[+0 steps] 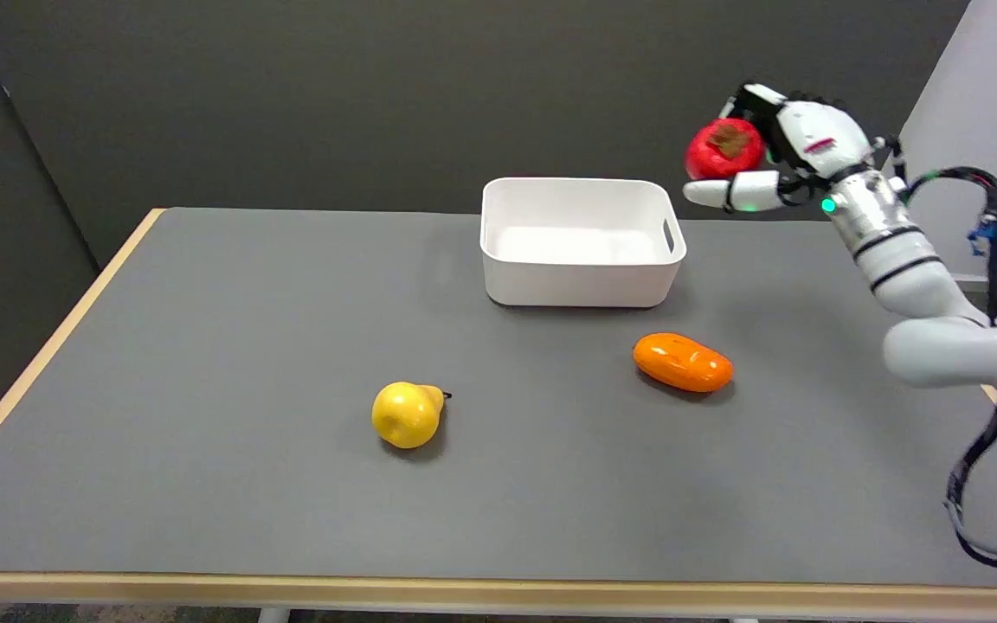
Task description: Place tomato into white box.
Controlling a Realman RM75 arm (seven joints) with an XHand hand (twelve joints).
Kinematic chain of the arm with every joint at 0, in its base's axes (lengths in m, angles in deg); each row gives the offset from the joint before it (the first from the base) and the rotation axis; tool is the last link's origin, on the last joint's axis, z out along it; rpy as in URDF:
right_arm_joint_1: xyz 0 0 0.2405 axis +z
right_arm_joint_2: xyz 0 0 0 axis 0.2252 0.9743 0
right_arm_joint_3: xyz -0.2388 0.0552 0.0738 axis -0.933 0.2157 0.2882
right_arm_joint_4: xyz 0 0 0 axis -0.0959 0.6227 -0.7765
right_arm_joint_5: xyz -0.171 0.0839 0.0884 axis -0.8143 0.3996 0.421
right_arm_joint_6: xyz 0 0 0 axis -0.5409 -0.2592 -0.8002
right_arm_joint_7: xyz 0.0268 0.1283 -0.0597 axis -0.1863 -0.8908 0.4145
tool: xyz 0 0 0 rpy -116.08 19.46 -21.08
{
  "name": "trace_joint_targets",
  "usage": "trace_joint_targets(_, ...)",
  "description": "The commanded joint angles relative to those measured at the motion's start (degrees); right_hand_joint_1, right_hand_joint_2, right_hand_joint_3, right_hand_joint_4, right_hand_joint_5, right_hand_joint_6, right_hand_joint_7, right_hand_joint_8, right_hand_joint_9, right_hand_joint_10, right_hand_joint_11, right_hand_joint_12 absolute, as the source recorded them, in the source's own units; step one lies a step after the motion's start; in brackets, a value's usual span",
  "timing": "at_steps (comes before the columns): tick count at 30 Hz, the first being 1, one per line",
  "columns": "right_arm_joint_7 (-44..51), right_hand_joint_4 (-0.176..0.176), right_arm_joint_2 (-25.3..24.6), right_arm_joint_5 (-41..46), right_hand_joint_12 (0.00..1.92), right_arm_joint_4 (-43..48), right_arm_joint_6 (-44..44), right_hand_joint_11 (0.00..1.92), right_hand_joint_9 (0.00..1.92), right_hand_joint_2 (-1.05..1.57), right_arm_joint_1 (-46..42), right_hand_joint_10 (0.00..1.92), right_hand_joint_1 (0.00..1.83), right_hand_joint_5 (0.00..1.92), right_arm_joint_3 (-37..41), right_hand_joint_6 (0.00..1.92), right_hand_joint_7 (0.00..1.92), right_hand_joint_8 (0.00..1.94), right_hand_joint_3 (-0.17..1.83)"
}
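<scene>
Tomato (723, 149) sits gripped in the right hand (788, 151), held in the air. Box (581, 281) lies below and left of the hand, open and apart from it.

One camera only, set high above the table's (204, 484) near edge, facing down and across toward the dark back wall (291, 95), far enough for both side edges.

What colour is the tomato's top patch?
Brown, on the red tomato held by the right hand; head view.
</scene>
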Motion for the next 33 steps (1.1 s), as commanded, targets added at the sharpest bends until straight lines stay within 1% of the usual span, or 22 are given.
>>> trace_joint_targets(1,-0.2,0.176,-17.9,1.8,1.92,11.0,-10.8,0.36,0.83,1.13,19.4,1.92,0.81,0.60,-15.1,1.64,0.84,1.59,0.43)
trace_joint_targets(7,-0.2,0.176,-27.1,1.8,1.92,22.7,-16.8,0.37,0.83,1.13,18.2,1.92,0.81,0.60,-14.7,1.64,0.84,1.59,0.43)
trace_joint_targets(10,-0.2,0.176,-31.2,1.9,1.92,28.1,-18.3,0.38,0.83,1.13,17.1,1.92,0.81,0.60,-14.5,1.64,0.84,1.60,0.44)
trace_joint_targets(13,-0.2,0.176,-33.2,1.9,1.92,30.4,-19.9,0.39,0.82,1.13,15.9,1.92,0.81,0.60,-13.6,1.64,0.84,1.60,0.44)
trace_joint_targets(17,0.2,0.176,-33.8,1.9,1.92,31.5,-23.1,0.42,0.82,1.13,14.8,1.92,0.80,0.60,-13.2,1.65,0.84,1.60,0.44)
trace_joint_targets(25,0.4,0.176,-34.5,1.9,1.92,35.4,-25.5,0.43,0.82,1.13,9.9,1.92,0.80,0.60,-11.1,1.65,0.84,1.60,0.43)
trace_joint_targets(33,0.5,0.176,-33.3,1.9,1.92,36.4,-27.0,0.42,0.81,1.13,7.2,1.92,0.80,0.60,-7.7,1.64,0.84,1.58,0.43)
